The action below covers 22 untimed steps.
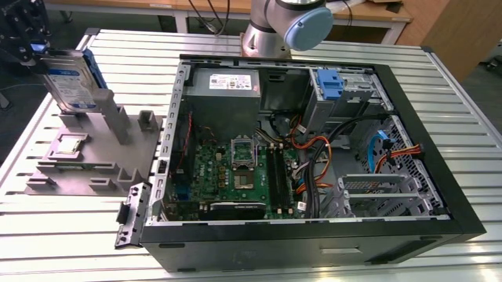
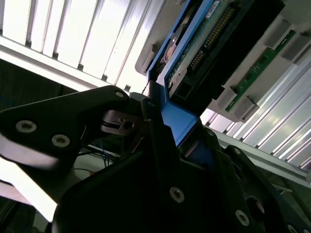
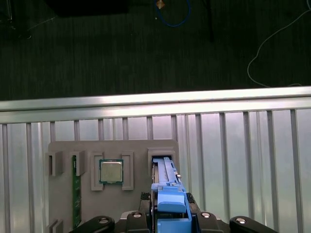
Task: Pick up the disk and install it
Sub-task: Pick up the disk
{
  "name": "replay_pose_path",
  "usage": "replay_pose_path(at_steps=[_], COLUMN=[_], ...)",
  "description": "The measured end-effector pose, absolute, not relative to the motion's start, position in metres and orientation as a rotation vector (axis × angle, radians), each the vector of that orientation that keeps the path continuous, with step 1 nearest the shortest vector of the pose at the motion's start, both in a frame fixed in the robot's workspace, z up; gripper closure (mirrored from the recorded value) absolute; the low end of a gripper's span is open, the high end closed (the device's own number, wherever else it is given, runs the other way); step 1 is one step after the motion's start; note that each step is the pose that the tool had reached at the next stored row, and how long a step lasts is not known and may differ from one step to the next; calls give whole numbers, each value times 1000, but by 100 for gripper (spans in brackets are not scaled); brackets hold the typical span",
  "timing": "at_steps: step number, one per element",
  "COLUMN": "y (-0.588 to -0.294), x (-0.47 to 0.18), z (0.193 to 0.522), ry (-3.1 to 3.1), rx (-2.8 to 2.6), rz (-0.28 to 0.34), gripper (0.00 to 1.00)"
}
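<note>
The disk, silver-grey with a white-and-blue label and a blue bracket, stands on edge at the exterior view's far left. Its lower end is at the slot of the grey holder. My black gripper is at the disk's upper end. In the first wrist view the blue bracket runs between the fingers of the gripper down to the holder's slot. The second wrist view shows the disk's circuit-board side, with the gripper shut on the blue frame.
The open computer case lies on the slatted aluminium table, its metal bay with a blue latch at the far corner. The holder also carries a processor chip and a green memory stick. The arm's base stands behind the case.
</note>
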State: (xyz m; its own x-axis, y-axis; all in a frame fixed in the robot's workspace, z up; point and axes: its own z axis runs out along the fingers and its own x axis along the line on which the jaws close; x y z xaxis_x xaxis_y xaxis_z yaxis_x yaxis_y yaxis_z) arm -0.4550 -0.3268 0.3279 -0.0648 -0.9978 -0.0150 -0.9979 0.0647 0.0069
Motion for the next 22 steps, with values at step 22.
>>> replay_pose_path(at_steps=[22], y=[-327], x=[-455], z=[333], ry=[2288], rx=[-2144], rz=[24], gripper=[63])
